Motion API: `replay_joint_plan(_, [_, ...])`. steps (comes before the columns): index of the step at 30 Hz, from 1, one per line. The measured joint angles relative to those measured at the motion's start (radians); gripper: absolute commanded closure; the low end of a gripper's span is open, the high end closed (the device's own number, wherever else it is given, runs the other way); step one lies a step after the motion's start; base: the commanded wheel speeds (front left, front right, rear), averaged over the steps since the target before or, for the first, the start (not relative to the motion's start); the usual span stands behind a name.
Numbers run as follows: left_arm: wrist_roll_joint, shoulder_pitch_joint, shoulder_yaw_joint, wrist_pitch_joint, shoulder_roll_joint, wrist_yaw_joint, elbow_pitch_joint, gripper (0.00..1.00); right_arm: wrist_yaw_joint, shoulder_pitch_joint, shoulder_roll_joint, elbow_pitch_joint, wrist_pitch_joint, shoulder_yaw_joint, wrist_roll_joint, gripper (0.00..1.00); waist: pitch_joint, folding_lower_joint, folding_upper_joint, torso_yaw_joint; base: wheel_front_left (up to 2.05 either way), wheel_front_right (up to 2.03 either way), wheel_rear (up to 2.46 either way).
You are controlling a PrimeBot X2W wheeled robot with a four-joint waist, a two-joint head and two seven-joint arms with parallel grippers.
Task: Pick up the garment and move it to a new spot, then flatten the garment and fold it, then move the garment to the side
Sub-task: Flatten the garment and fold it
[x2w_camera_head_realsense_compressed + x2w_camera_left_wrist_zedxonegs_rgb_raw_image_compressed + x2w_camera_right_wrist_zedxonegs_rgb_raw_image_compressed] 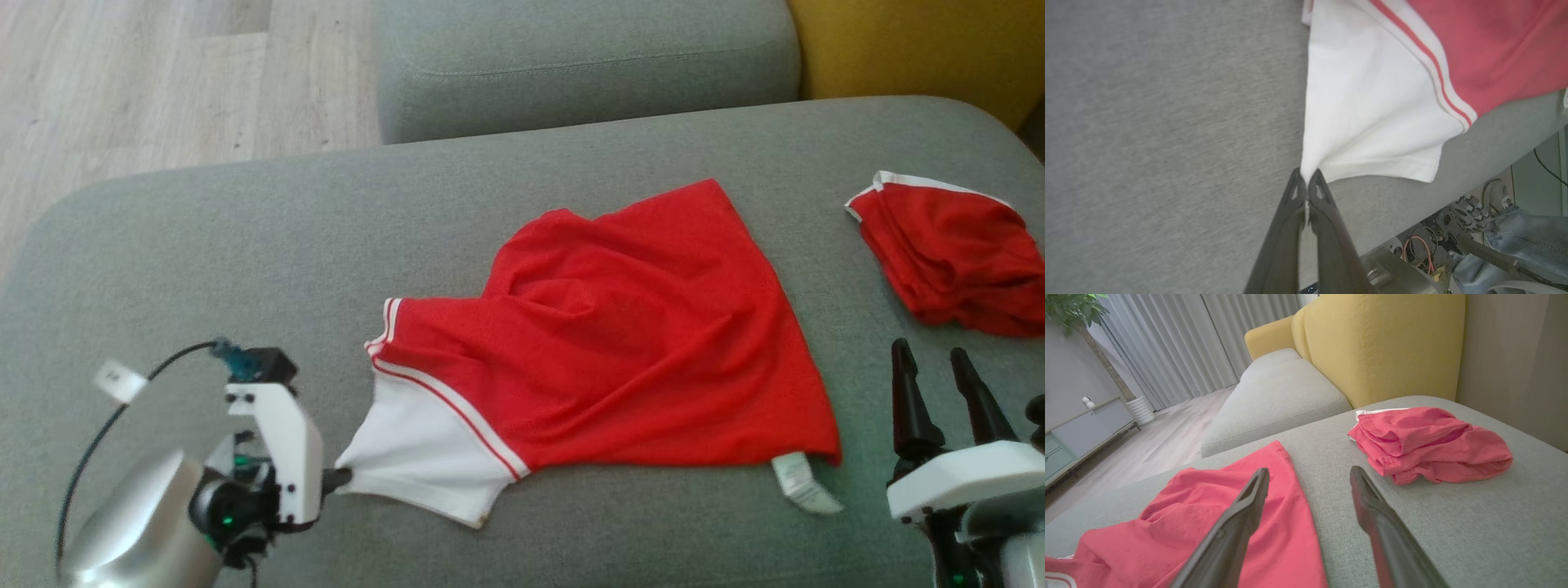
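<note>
The left tool [1306, 179] is pinched tight on the outer corner of the white sleeve [1372, 122], and the cloth fans out in taut creases from between its fingertips. That sleeve belongs to the garment [620, 351], a red jersey lying rumpled across the middle of the grey sofa cushion [204, 245]. Its sleeve end points toward the robot's left and its hem toward the right, so its long axis runs side to side, straight away from the closed tool. The right tool [931, 353] hovers with its jaws wide apart and nothing between them, just to the right of the hem's near corner, where a care label [804, 483] sticks out. The right arm is therefore the nearer one for the hem end. A pull from the left alone would likely drag the cloth rather than stretch it. A second red garment [955, 261] lies bunched further right, apart from the jersey, close enough to be caught by a careless sweep.
</note>
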Motion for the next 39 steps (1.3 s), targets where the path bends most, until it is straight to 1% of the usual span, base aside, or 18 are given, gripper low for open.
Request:
replay_joint_plan(5, [-0.008,0.029,0.028,-0.011,0.024,0.036,-0.005,1.0,0.0,0.0,0.0,-0.004,0.011,-0.007,0.0,0.0,0.001,0.0,0.0,0.011,0.0,0.0,0.0])
replay_joint_plan(10, [-0.006,0.071,0.031,-0.034,0.043,0.068,-0.004,1.0,0.0,0.001,0.0,-0.004,0.016,-0.016,-0.003,0.0,0.001,0.0,0.0,0.01,0.0,0.0,0.0])
replay_joint_plan(16, [-0.024,0.113,0.059,-0.06,0.051,0.077,-0.022,1.0,0.0,0.003,0.0,-0.004,0.025,-0.031,-0.016,0.0,-0.004,0.0,0.0,0.009,0.0,0.0,0.0])
replay_joint_plan(17, [-0.034,0.117,0.06,-0.063,0.051,0.077,-0.026,0.61,0.0,0.003,0.0,-0.004,0.026,-0.033,-0.018,0.0,-0.006,0.0,0.0,0.009,0.0,0.0,0.0])
replay_joint_plan(18, [-0.036,0.122,0.06,-0.07,0.051,0.077,-0.031,0.0,0.0,0.003,0.0,-0.004,0.026,-0.034,-0.018,0.0,-0.007,0.0,0.0,0.01,0.0,0.0,0.0])
replay_joint_plan(21, [-0.015,0.136,0.059,-0.115,0.054,0.086,-0.052,0.0,0.0,0.003,0.0,-0.004,0.023,-0.033,-0.018,0.0,-0.012,0.0,0.0,0.012,0.0,0.0,0.0])
replay_joint_plan(22, [0.003,0.14,0.059,-0.143,0.059,0.087,-0.069,0.0,0.0,0.003,0.0,-0.007,0.016,-0.033,-0.018,0.0,-0.014,0.0,0.0,0.012,0.0,0.0,0.0])
replay_joint_plan(25, [0.053,0.144,0.062,-0.234,0.084,0.111,-0.138,0.0,0.0,0.004,0.0,-0.018,-0.008,-0.033,-0.018,0.0,-0.021,0.0,0.0,0.013,0.0,0.0,0.0])
replay_joint_plan(27, [0.098,0.145,0.076,-0.322,0.093,0.143,-0.202,0.0,0.0,0.005,-0.001,-0.03,-0.026,-0.025,-0.018,0.0,-0.025,0.0,0.0,0.016,0.0,0.0,0.0])
replay_joint_plan(29, [0.136,0.15,0.103,-0.438,0.091,0.176,-0.277,0.0,0.0,0.007,-0.001,-0.043,-0.052,-0.005,-0.017,0.0,-0.029,0.0,0.0,0.019,0.0,0.0,0.0])
replay_joint_plan(32, [0.175,0.161,0.16,-0.629,0.07,0.24,-0.372,0.0,0.0,0.022,-0.009,-0.063,-0.095,0.03,-0.017,0.0,-0.038,0.0,0.0,0.023,0.0,0.0,0.0])
replay_joint_plan(35, [0.233,0.211,0.188,-0.787,0.04,0.303,-0.448,0.0,0.0,0.033,-0.025,-0.077,-0.134,0.06,-0.015,0.0,-0.045,0.0,0.0,0.027,0.0,0.0,0.0])
replay_joint_plan(37, [0.268,0.257,0.19,-0.874,0.024,0.336,-0.471,0.0,0.0,0.043,-0.033,-0.083,-0.154,0.081,-0.007,0.0,-0.048,0.0,0.0,0.028,0.0,0.0,0.0])
replay_joint_plan(38, [0.295,0.304,0.193,-0.953,0.008,0.361,-0.489,0.0,0.0,0.048,-0.034,-0.085,-0.17,0.103,-0.007,0.0,-0.053,0.0,0.0,0.029,0.0,0.0,0.0])
replay_joint_plan(39, [0.308,0.324,0.193,-0.972,0.001,0.372,-0.492,0.0,0.0,0.053,-0.036,-0.086,-0.181,0.114,-0.007,0.0,-0.055,0.0,0.0,0.03,0.0,0.0,0.0])
